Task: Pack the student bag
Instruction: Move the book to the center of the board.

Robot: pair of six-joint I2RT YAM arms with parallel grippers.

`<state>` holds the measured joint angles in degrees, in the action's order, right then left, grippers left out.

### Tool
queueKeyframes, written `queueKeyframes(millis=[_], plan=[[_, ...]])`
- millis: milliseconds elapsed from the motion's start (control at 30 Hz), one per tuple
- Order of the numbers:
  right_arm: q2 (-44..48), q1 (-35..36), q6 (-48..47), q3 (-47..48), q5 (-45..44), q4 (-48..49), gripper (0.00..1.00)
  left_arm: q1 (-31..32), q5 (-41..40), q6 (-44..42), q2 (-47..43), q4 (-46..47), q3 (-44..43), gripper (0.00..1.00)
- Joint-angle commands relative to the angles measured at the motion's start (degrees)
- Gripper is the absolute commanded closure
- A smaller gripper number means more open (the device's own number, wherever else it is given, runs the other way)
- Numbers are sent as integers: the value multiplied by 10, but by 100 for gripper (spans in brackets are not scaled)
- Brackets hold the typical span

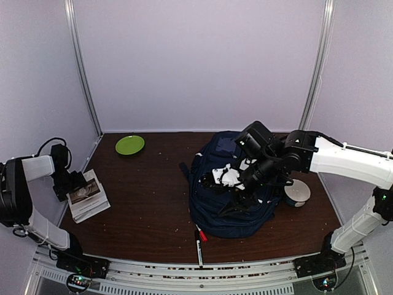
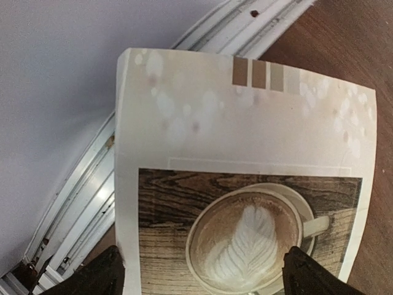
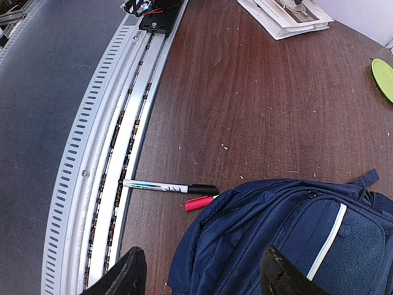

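Dark fingertips (image 2: 104, 276) of the left gripper (image 2: 206, 278) fill the bottom corners of the left wrist view. They stand wide apart above a booklet (image 2: 245, 172) that lies flat on the desk (image 1: 153, 196) beside the left rail. The right gripper (image 3: 201, 273) is also spread and holds nothing. It hangs over the student bag (image 1: 221, 215), which lies right of centre on the desk, between a green plate (image 1: 129, 144) at the far left and a white bowl (image 1: 297, 193) just beside its right flank. The booklet looks like the main risk. It is thin and flat against the wood, so closing fingers may skate over the cover, or pinch only the top sheet and let the pages fan out. A sideways nudge could also push it onto the rail. The right arm hides the bag's mouth from above, so whether it gapes enough to take a floppy booklet cannot be told. A black-capped marker (image 3: 169, 186) and a red one (image 3: 199, 203) lie against the bag's near edge, and any tug on the fabric could roll them toward the rail slots. As for writing, the cover shows a latte photograph and three brown bars but no legible words. The print on the marker barrel is too small to read.
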<state>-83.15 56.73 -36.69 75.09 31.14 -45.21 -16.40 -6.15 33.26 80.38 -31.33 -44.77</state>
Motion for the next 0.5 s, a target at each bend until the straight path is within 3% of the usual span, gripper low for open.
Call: queueKeyframes(millis=[0, 267, 467], plan=[[1, -4, 9, 2, -2, 14, 36, 57, 34, -23, 17, 34, -16, 8], [-16, -15, 23, 15, -12, 12, 37, 175, -31, -24, 85, 29, -61, 9], [-23, -28, 24, 38, -36, 1, 37, 197, -38, -28, 105, 23, -64, 9]])
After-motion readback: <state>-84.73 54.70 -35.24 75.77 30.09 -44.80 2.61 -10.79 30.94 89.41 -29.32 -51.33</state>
